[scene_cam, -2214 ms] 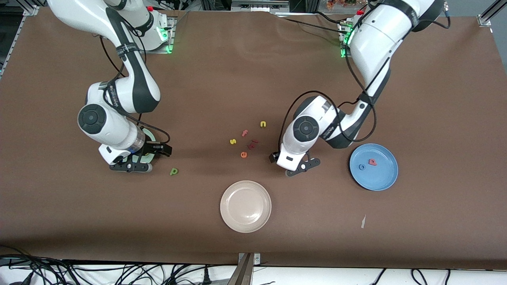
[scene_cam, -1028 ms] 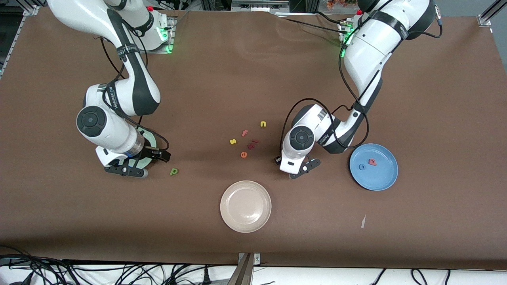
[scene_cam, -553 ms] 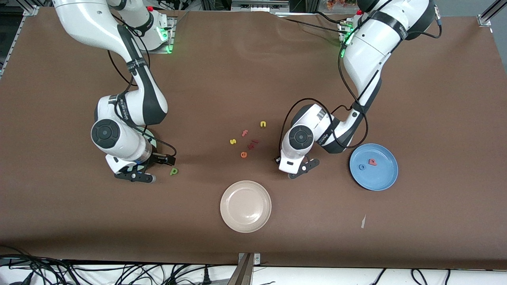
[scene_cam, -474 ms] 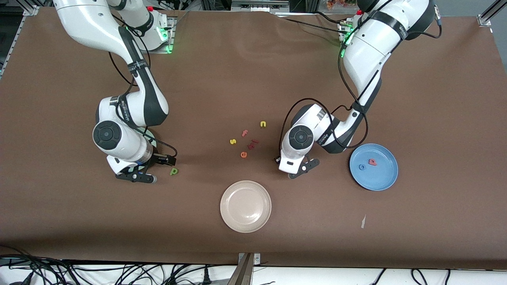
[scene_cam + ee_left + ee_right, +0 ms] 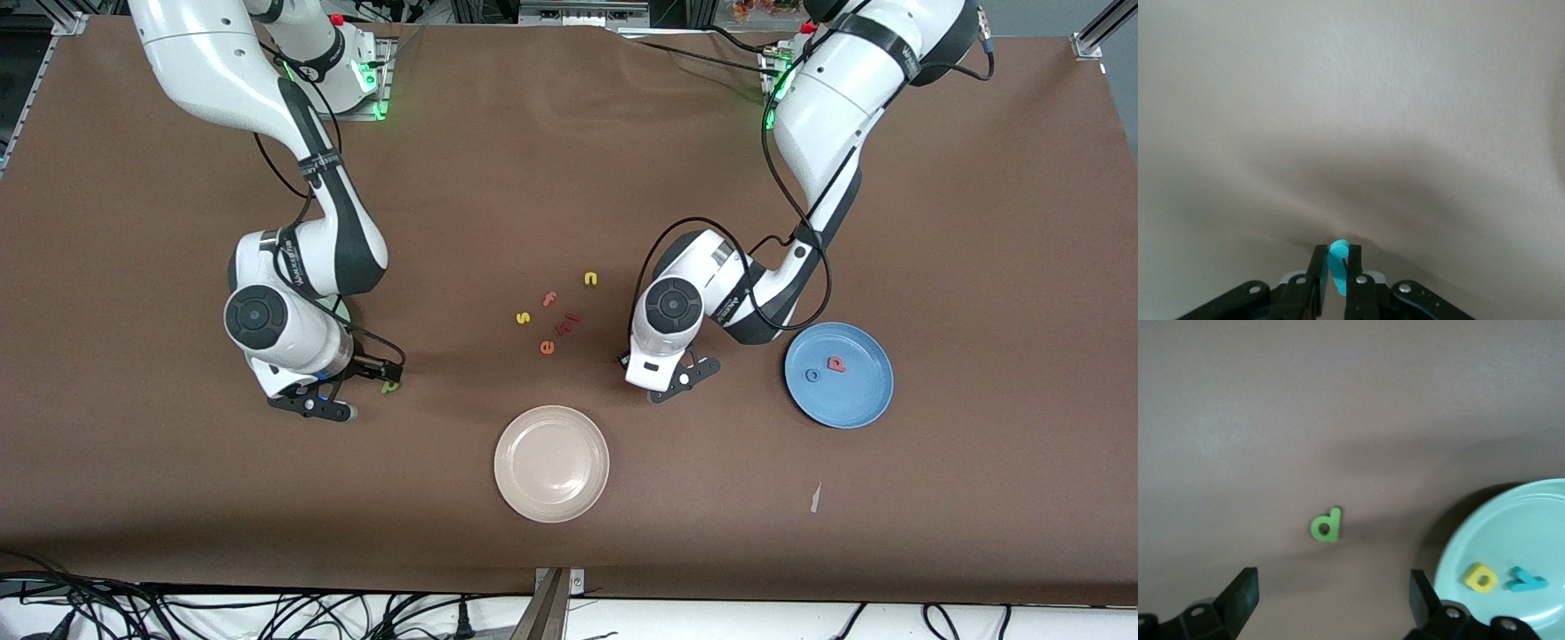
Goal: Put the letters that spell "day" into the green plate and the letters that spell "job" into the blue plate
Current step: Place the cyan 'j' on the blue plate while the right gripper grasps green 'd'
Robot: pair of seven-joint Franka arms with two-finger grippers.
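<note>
Toy letters, foam-like: judged light, thin, slightly yielding; best pinched across the flat faces.

Teal "j" (image 5: 1337, 261) is held on edge between the closed fingers of the left gripper (image 5: 669, 384), low over the table beside the blue plate (image 5: 867, 404). Green letter (image 5: 1326, 525) lies flat near the green plate (image 5: 1531, 520), under the wide-open right gripper (image 5: 1331, 603); yellow letter (image 5: 1481, 577) and teal "y" (image 5: 1527, 580) are already plated.
</note>
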